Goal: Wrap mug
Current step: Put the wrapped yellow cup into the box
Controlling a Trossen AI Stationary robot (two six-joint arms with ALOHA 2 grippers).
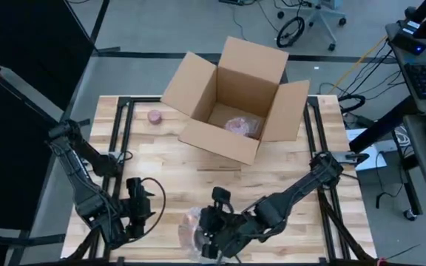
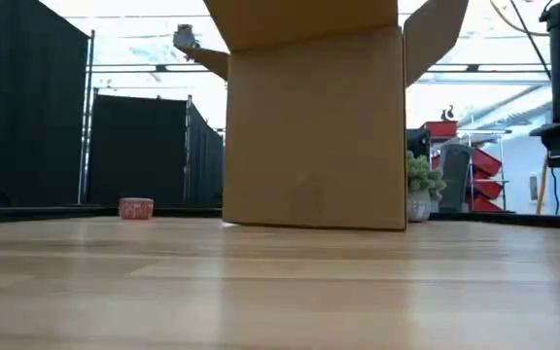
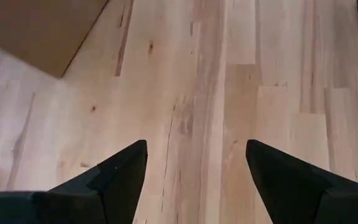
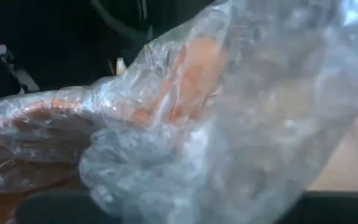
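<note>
Near table's front edge: orange-red mug in clear bubble wrap (image 1: 193, 230), touching right gripper (image 1: 211, 238), grip state untellable; left gripper (image 1: 137, 216) just beside, wide, empty.

The mug (image 1: 193, 230) is orange-red, bundled in clear bubble wrap (image 4: 241, 124). It lies at the table's near edge, slightly left of centre.
</note>
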